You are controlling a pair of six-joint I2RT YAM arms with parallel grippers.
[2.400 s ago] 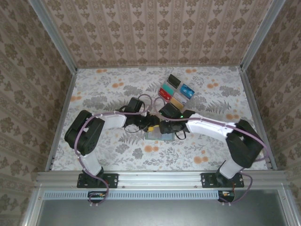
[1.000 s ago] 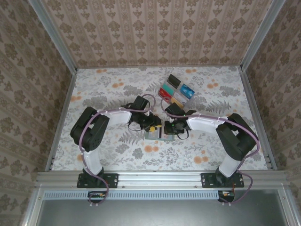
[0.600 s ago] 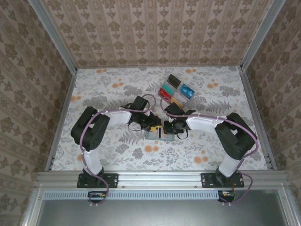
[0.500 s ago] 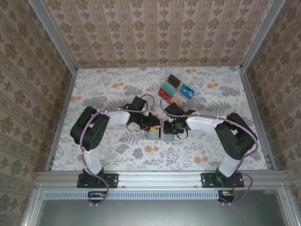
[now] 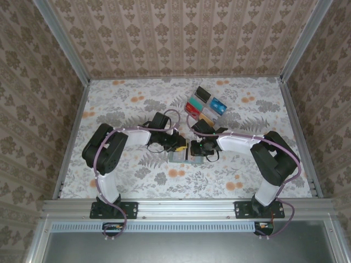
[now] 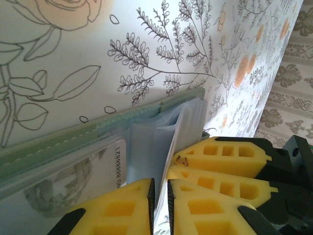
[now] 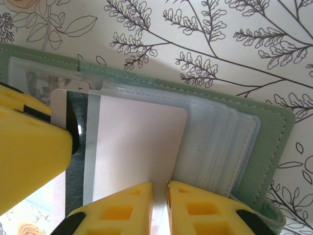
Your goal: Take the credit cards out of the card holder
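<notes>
While checking the surface [image 5: 120, 109] from above, finding the holder [image 5: 183, 158] lying open between the middle and the near edge, about midway between the side edges, with both grippers crowding in on it from either side. Noting a cluster of cards [image 5: 205, 106] already lying out, well apart from the holder, toward the far edge and right of centre.

Seeing the left gripper [image 6: 160, 183] closing on the free edge of a white card, jaws drawn to a thin slit with the card running into it. Seeing the right gripper [image 7: 160, 185] poised over the same white card [image 7: 137, 147], jaws likewise almost together; failing to tell whether nipping anything thin or merely pressing down.

Judging the step in hand as parting the leaves to free that white card, jutting partway from its pocket. Rating the task as part done, with at least one card, probably two, left inside. Judging the next move as calling for a firm pinch on the card's free edge and a straight pull along the pocket mouth, while pinning the holder flat against lifting or sliding.

Reading no brand or logo anywhere. Picking out a dark stripe [image 7: 76, 147] and a silver strip [image 7: 93, 147] across the white card, both blank. Spotting a row of small digits [image 6: 119, 164] along the edge of a second card [image 6: 83, 181] sitting in a clear pocket, running sideways and too cramped for confident reading.
</notes>
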